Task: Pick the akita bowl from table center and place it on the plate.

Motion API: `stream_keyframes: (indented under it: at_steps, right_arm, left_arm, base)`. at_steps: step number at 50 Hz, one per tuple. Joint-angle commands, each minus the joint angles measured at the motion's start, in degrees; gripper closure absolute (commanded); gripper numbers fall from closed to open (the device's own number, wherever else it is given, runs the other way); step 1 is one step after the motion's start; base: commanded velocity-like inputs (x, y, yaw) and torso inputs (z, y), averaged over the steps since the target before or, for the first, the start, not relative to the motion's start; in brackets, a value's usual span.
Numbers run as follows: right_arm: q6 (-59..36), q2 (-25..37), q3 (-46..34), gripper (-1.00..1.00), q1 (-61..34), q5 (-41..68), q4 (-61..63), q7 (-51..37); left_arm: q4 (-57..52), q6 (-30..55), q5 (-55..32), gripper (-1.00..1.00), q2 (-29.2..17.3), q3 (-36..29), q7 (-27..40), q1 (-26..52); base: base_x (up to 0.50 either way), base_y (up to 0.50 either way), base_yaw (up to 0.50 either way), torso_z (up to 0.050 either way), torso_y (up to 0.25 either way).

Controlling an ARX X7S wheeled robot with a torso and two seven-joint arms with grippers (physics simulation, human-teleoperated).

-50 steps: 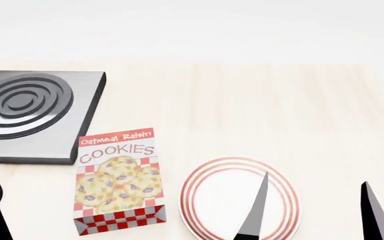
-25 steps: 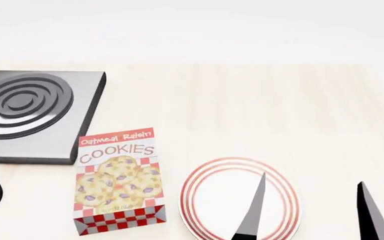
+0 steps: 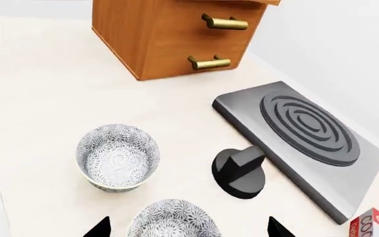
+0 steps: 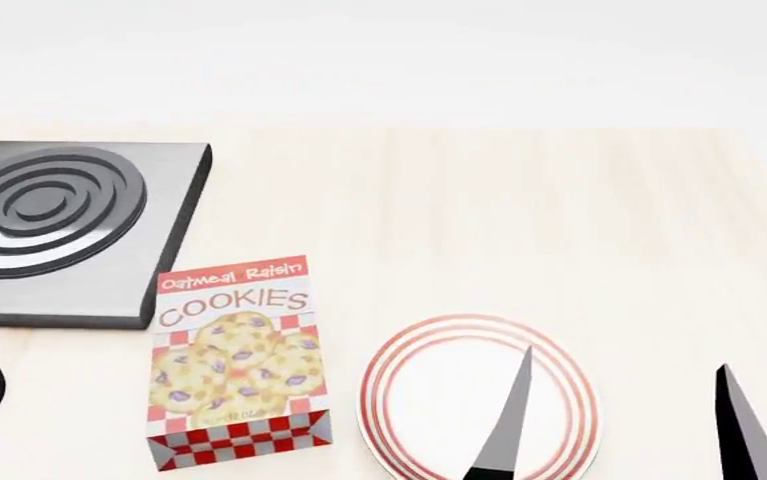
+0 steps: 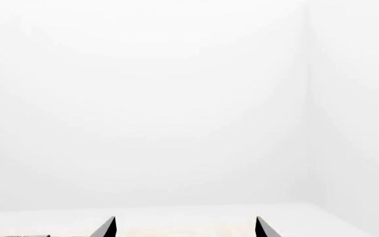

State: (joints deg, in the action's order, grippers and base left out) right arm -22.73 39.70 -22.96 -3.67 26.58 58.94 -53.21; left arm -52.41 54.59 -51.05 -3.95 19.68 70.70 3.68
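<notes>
Two alike bowls with a black-and-white flower pattern stand on the pale table in the left wrist view; I cannot tell which is the akita bowl. One bowl (image 3: 173, 221) lies between the spread fingers of my left gripper (image 3: 189, 229), which is open and not touching it. The other bowl (image 3: 118, 157) stands farther off. The plate (image 4: 437, 385), white with red rings, shows in the head view near the front edge, with no bowl on it. My right gripper (image 4: 626, 360) is open and empty, one finger over the plate. The right wrist view shows that gripper (image 5: 185, 219) facing a blank white wall.
A cookies box (image 4: 236, 360) lies left of the plate. A grey stove plate (image 4: 56, 225) sits at the far left, with a black knob (image 3: 238, 173) beside it. A wooden drawer cabinet (image 3: 176, 34) stands beyond the bowls.
In the head view, the left arm's dark parts at the lower left edge have gone out of sight, uncovering the black knob. The right gripper has hardly moved.
</notes>
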Motion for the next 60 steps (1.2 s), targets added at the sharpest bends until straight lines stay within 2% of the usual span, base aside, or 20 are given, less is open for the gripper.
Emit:
stream_keyframes:
  at_steps: [1,26,31,34,42,51,60]
  right_arm:
    - [0.3,-0.6,0.6,-1.0,-0.6,-1.4,-0.6,0.6]
    - [0.4,1.0,-0.4,-1.0,-1.8,-0.1,0.2,-1.2]
    - [0.4,1.3,-1.1,-1.0,-2.3,0.2,0.2,-1.6]
    - [0.1,1.4,-1.5,-1.0,-2.8,0.5,0.4,-2.1]
    - [0.4,1.6,-2.7,-1.0,-3.3,0.2,-0.2,-2.1]
    - [0.3,1.6,-3.7,-1.0,-4.0,0.2,-0.4,-2.5]
    - [0.3,1.9,-3.9,-1.0,-4.3,0.9,-0.3,-3.1]
  left_arm:
    - [2.9,-3.3,0.6,-1.0,1.1,1.2,2.0,-1.4]
    - [12.3,-8.0,2.6,-1.0,-1.8,2.3,0.2,-1.9]
    - [14.6,-10.0,2.5,-1.0,-2.0,1.5,-3.7,-4.2]
    - [14.3,-9.4,1.7,-1.0,-2.4,1.6,-3.5,-4.8]
    - [12.7,-11.9,-2.8,-1.0,-4.4,2.7,-12.1,-9.6]
    - [11.7,-18.2,-1.7,-1.0,-5.8,1.5,-24.2,-14.2]
    - [12.6,-19.9,-2.0,-1.0,-6.4,2.7,-26.2,-16.2]
  base:
    - [0.0,0.0,0.0,0.0,0.0]
    - [0.0,0.0,0.0,0.0,0.0]
    - [0.0,0.0,0.0,0.0,0.0]
    - [0.0,0.0,0.0,0.0,0.0]
    - [0.0,0.0,0.0,0.0,0.0]
    - [0.0,0.0,0.0,0.0,0.0]
    - [0.0,0.0,0.0,0.0,0.0]
